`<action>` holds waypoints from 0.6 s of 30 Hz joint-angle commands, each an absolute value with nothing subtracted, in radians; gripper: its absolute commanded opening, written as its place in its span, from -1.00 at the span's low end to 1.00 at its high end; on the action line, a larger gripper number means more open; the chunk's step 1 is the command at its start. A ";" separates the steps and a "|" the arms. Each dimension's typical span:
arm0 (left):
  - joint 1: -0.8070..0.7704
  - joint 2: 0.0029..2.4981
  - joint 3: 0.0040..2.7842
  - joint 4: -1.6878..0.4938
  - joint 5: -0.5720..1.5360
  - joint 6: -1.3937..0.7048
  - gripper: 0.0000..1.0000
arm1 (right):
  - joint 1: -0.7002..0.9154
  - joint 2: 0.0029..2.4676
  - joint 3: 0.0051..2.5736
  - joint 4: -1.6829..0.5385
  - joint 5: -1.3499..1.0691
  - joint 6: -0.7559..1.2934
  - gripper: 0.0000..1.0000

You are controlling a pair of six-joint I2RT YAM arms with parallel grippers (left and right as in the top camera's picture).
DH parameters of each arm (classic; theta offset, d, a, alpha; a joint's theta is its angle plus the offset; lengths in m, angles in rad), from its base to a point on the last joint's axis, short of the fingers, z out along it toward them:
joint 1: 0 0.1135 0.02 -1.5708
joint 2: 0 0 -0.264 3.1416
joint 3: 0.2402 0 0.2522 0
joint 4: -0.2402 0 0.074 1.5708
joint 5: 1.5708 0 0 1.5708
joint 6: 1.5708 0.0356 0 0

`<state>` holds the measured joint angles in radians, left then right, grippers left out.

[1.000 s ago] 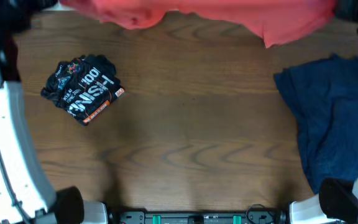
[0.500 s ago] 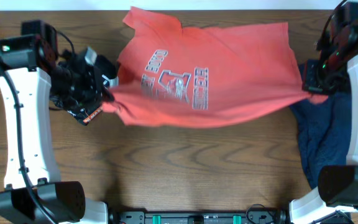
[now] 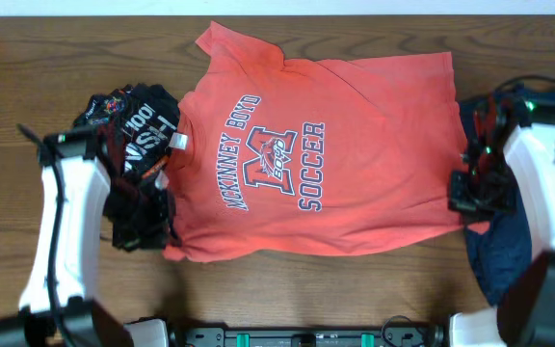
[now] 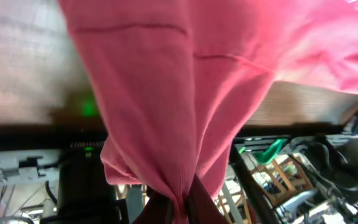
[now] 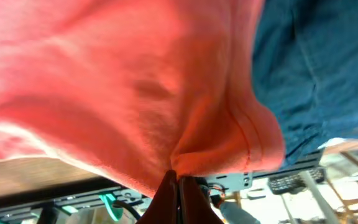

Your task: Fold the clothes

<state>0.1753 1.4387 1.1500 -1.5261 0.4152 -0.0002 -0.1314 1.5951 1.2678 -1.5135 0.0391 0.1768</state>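
Note:
The coral-red T-shirt (image 3: 306, 154) lies spread front-up across the table, its white-and-navy lettering showing. My left gripper (image 3: 160, 229) is shut on its near-left hem corner, and in the left wrist view the fabric (image 4: 166, 93) bunches down into the closed left gripper (image 4: 180, 208). My right gripper (image 3: 464, 198) is shut on the near-right hem corner; the right wrist view shows red cloth (image 5: 117, 93) pinched in the right gripper (image 5: 179, 186). The black printed T-shirt (image 3: 133, 120) sits crumpled at the left, partly under the red one. The navy T-shirt (image 3: 509, 260) lies at the right.
The wooden table (image 3: 335, 289) shows bare wood along the near edge. The navy shirt (image 5: 322, 62) lies right beside the right gripper. The left arm (image 3: 66, 231) and right arm (image 3: 538, 193) stand over the table's sides.
The red shirt, first held stretched high in the air, now lies spread on the table with its near hem still held up. Both grippers have come toward the near edge, still shut on its corners.

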 commanded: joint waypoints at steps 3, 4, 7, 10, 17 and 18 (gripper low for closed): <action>0.221 1.264 1.121 -1.544 0.381 -0.076 -0.88 | -0.192 1.417 1.174 -1.471 0.055 0.233 -0.98; 0.227 1.234 1.121 -1.552 0.381 -0.089 -0.88 | -0.197 1.400 1.174 -1.470 0.056 0.237 -0.98; 0.237 1.140 1.121 -1.581 0.380 -0.112 -0.88 | -0.212 1.343 1.174 -1.470 0.056 0.239 -0.98; 0.236 1.070 1.120 -1.587 0.381 -0.121 -0.88 | -0.212 1.322 1.174 -1.465 0.052 0.239 -0.98; 0.236 1.058 1.120 -1.421 0.381 -0.164 -0.88 | -0.212 1.330 1.174 -1.385 0.046 0.239 -0.98; 0.236 1.070 1.120 -1.391 0.381 -0.175 -0.88 | -0.212 1.335 1.174 -1.369 0.045 0.239 -0.98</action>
